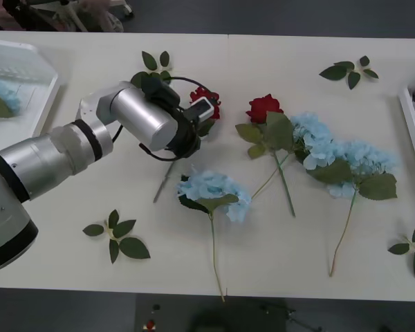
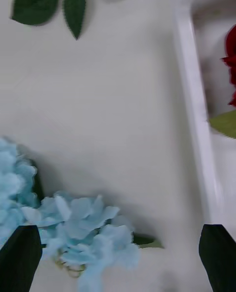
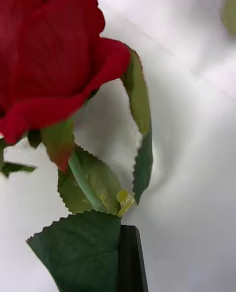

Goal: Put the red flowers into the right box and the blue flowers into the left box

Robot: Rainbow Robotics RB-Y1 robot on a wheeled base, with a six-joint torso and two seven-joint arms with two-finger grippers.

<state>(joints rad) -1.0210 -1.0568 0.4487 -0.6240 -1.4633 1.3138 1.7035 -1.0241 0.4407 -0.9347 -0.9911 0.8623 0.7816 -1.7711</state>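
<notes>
I see left box (image 1: pixel 28 104) at table's (image 1: pixel 277 228) far left — one blue flower (image 1: pixel 0 93) inside. Right box (image 1: pixel 409 114) at right edge — red flower (image 2: pixel 231 65) inside. Left gripper (image 1: pixel 202 111) over rose (image 1: pixel 209 97) mid-table; can't tell whether clamped. Right gripper (image 2: pixel 118 252) released, above blue cluster (image 2: pixel 81 233) beside right box. More roses (image 1: pixel 264 107), blue flowers (image 1: pixel 214 194) loose on table.

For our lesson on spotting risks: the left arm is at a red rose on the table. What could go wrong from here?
1. The left gripper sits among the rose leaves, so it might pinch a leaf rather than the stem and drop it.
2. The rose belongs in the right box, far across the table; carrying it over could brush the blue flowers.
</notes>
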